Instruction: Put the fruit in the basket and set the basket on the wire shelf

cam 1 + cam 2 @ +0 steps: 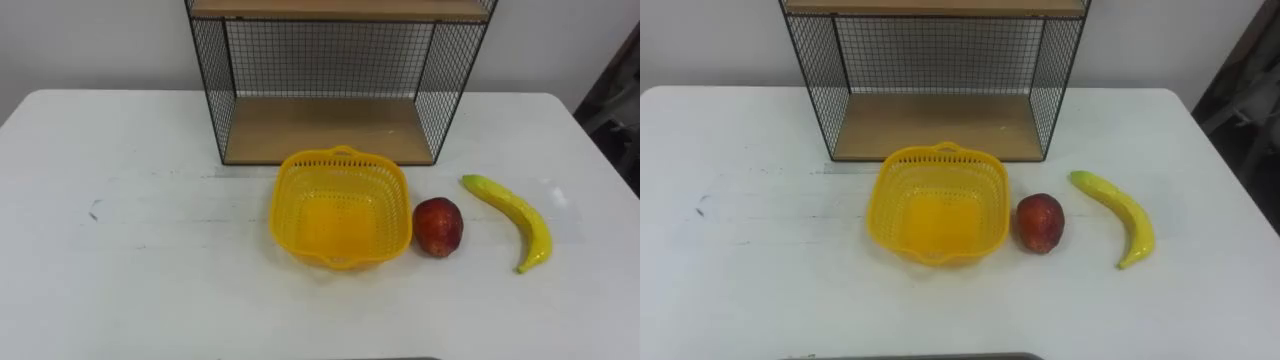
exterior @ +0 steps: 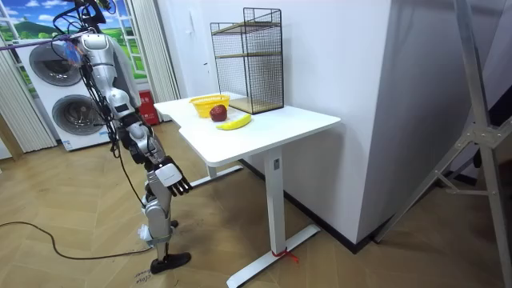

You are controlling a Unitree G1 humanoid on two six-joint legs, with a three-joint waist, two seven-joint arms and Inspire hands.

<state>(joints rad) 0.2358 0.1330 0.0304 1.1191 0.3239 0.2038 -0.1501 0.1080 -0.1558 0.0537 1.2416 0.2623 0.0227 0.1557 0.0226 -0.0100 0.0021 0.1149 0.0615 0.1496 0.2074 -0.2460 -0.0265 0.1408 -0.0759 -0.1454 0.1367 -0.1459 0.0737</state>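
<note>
Yellow basket sits empty on the white bench, red apple just beside its right rim, banana further right. Wire shelf is right behind, top cut off up close. Robot's right hand hangs off the bench, fingers loose and straight, holding nothing.

White desk, white wall, wood floor, stacked washers.

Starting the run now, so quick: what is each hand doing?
Right hand: open, holding nothing, hanging low beside the table.
Left hand: cannot be told.
</note>
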